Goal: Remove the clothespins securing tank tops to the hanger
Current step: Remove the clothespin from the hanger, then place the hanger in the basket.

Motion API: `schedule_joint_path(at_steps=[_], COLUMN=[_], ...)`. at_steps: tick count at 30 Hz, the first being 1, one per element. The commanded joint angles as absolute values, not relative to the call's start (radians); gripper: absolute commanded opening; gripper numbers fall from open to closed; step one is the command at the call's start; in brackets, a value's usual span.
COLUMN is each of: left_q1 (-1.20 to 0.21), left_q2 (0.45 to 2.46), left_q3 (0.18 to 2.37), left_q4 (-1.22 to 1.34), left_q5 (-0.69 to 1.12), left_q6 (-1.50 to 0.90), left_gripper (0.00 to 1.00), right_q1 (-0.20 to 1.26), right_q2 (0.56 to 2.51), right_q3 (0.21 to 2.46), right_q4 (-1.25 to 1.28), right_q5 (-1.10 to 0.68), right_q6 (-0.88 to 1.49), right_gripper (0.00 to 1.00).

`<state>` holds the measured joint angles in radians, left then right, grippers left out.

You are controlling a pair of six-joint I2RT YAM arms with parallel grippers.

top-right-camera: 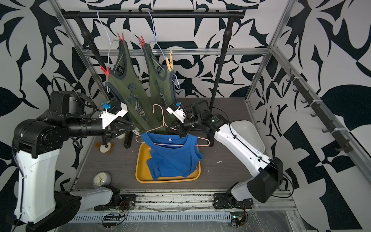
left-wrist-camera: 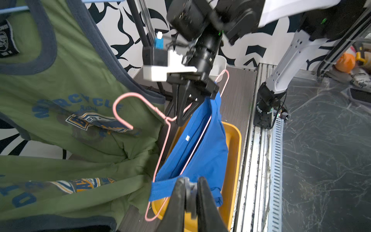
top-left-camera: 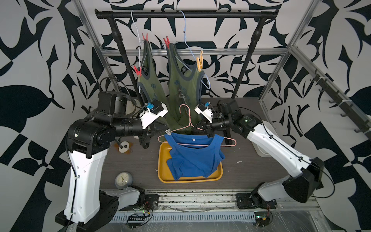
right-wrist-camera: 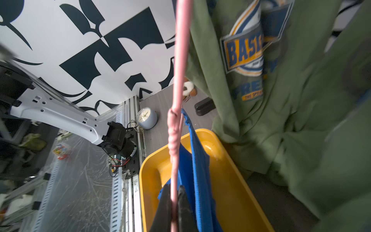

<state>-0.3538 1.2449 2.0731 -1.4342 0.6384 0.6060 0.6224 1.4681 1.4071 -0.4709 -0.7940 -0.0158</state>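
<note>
Nearest, a clock (top-left-camera: 122,179) stands on the table by the left arm's base. Behind it, at the table's middle, lies a yellow tray (top-left-camera: 190,179). A blue top (top-left-camera: 194,158) is draped down into the tray from a pink hanger (right-wrist-camera: 180,60), which is held up just above the tray's far edge.

The hanger wire is pinched in the fully closed right gripper (right-wrist-camera: 174,188), beside the twisted neck. The left gripper (left-wrist-camera: 190,180) is seen at the hanger's other end, its jaws nearly together on a grey pin (top-left-camera: 168,132). That pin is off the blue top's strap.

Farther back, two green tops (top-left-camera: 184,88) are hung on wire hangers from a black rail (top-left-camera: 186,14), and their hems are bunched just behind the blue top. Three red pins are clipped to their shoulders. Two are on the top nearer the left arm (top-left-camera: 145,37) (top-left-camera: 137,70), and one is on the far shoulder of its neighbour (top-left-camera: 166,41). A yellow pin (top-left-camera: 199,64) is clipped to that neighbour's near shoulder.
</note>
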Motion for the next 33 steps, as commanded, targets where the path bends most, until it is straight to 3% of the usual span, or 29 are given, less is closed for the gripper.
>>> schedule_joint_path(at_steps=[1, 13, 17, 20, 33], left_q1=[-0.357, -0.357, -0.358, -0.358, -0.358], left_q2=[1.259, 1.317, 1.331, 1.345, 1.365], left_q3=[2.096, 2.067, 2.046, 2.033, 1.969], left_q4=[-1.387, -1.309, -1.269, -1.24, -1.163], left_q5=[0.722, 0.794, 0.807, 0.815, 0.828], left_q6=[0.536, 0.461, 0.432, 0.416, 0.328], left_gripper=[0.04, 0.07, 0.09, 0.09, 0.09], right_q1=[0.625, 0.626, 0.626, 0.626, 0.615], right_q2=[1.469, 1.526, 1.528, 1.529, 1.311], right_q3=[1.385, 1.243, 1.2, 1.199, 1.321], right_q4=[-0.379, -0.316, -0.312, -0.327, -0.342], right_q5=[-0.898, -0.93, -0.868, -0.833, -0.753], right_q6=[0.043, 0.09, 0.092, 0.088, 0.077], right_gripper=[0.0, 0.01, 0.25, 0.34, 0.48])
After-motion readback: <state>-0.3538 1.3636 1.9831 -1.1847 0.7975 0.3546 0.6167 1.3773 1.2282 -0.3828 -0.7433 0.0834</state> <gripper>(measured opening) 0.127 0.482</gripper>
